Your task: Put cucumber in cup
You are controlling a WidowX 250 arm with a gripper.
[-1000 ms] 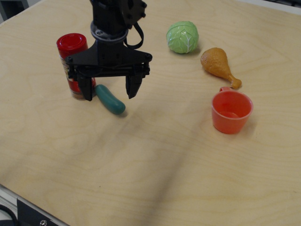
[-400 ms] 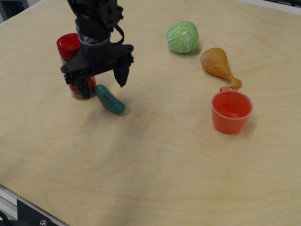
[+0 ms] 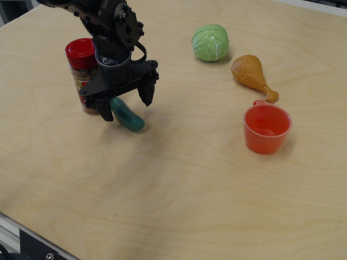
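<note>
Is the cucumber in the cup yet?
No, the cucumber lies on the table beside the jar, under the open tool, far from the cup.

You're at a lab test bench: bare plywood tabletop (image 3: 179, 189) and toy food like the cabbage (image 3: 210, 42).

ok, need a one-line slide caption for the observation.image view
Open gripper straddles the teal cucumber beside the red-lidded spice jar; the empty orange cup waits across the table.
</note>
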